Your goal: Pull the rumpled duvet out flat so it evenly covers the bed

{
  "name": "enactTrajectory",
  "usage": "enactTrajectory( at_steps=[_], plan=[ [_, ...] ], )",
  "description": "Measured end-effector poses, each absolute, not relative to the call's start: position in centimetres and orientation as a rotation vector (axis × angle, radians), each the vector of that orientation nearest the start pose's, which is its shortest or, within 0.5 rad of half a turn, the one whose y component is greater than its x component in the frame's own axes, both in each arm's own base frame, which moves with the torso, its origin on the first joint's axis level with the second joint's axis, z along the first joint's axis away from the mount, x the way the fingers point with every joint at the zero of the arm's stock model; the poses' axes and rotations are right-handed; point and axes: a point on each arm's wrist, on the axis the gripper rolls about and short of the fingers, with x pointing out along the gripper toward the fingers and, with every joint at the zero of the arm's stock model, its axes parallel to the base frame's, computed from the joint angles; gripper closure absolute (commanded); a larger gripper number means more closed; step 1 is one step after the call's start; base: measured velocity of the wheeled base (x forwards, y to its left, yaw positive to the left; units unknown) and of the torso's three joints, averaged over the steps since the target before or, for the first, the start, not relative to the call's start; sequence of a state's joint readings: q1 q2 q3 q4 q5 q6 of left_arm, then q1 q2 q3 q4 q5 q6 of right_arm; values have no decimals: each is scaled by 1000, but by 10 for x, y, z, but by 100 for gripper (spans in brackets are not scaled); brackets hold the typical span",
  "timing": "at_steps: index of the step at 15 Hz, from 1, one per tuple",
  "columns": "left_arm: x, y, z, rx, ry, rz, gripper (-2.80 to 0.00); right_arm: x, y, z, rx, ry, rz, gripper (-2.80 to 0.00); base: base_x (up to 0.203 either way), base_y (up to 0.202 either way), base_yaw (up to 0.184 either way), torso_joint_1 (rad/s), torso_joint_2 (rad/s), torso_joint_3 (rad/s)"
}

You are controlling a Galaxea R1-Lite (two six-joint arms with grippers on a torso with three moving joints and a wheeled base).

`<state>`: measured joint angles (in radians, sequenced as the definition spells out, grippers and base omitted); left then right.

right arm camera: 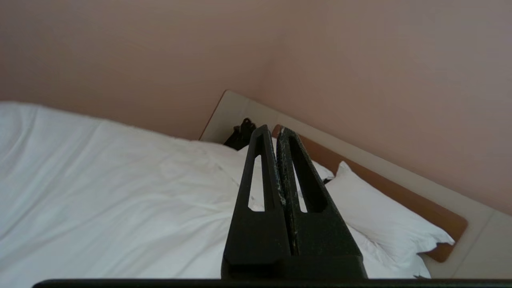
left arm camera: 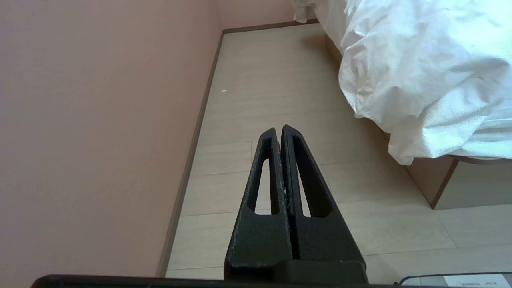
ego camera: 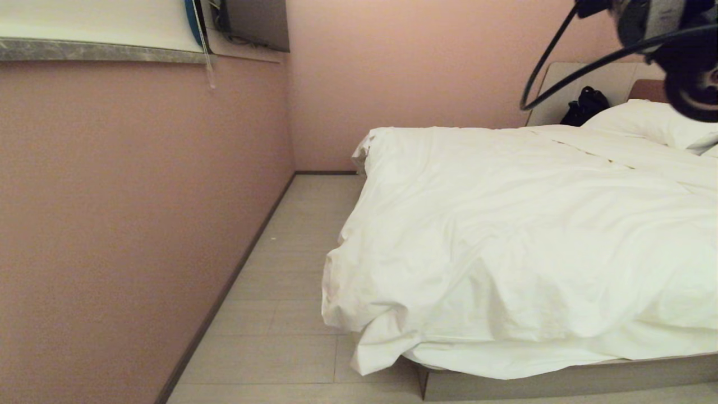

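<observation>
Pink walls (ego camera: 140, 196) and pale plank flooring (ego camera: 291, 280) frame the bed (ego camera: 561, 381), which fills the head view from 2 to 5 o'clock. On it lies the duvet (ego camera: 521, 235), white and wrinkled, its near corner bunched and drooping over the base toward 6 o'clock.

At 1 o'clock in the head view part of the right arm shows with its black cable. The right gripper (right arm camera: 272, 130) has its fingers pressed together, empty, held in the air above the duvet and aimed at the pillow (right arm camera: 376, 208) and brown headboard (right arm camera: 400, 196); a black bag (right arm camera: 240, 134) sits beside them.

The left gripper (left arm camera: 279, 130) is likewise closed on nothing, over the floor, with the duvet's hanging corner well apart at its 2 o'clock. A white label at the left wrist view's edge is too small to read.
</observation>
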<state>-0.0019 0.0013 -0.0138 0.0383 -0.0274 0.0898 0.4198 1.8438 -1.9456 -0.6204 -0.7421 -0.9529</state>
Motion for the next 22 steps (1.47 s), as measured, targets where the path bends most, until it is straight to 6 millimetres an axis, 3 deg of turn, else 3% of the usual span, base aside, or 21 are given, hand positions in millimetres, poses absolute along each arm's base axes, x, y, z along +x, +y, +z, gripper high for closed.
enactTrajectory(
  at_steps=[3,5,8,11,14,16,19,22],
  plan=[
    [-24,-1,75,90,25,-30,0,230,82,490,-438,-492,-639,0,0,0,0,0,0,0],
    [-24,-1,75,90,24,-31,0,191,57,507,-408,-533,-703,0,0,0,0,0,0,0],
    [-24,-1,75,90,24,-31,0,123,18,519,-377,-589,-824,0,0,0,0,0,0,0],
    [-24,-1,75,90,24,-31,0,54,-5,516,-379,-623,-910,0,0,0,0,0,0,0],
    [-24,-1,75,89,25,-31,0,-12,-17,497,-403,-639,-950,0,0,0,0,0,0,0],
    [-24,-1,75,90,24,-31,0,-48,-20,472,-436,-618,-952,0,0,0,0,0,0,0],
    [-24,-1,75,89,24,-30,0,-83,-19,424,-484,-556,-938,0,0,0,0,0,0,0],
    [-24,-1,75,90,24,-31,0,-101,-17,371,-527,-479,-916,0,0,0,0,0,0,0]
  ],
)
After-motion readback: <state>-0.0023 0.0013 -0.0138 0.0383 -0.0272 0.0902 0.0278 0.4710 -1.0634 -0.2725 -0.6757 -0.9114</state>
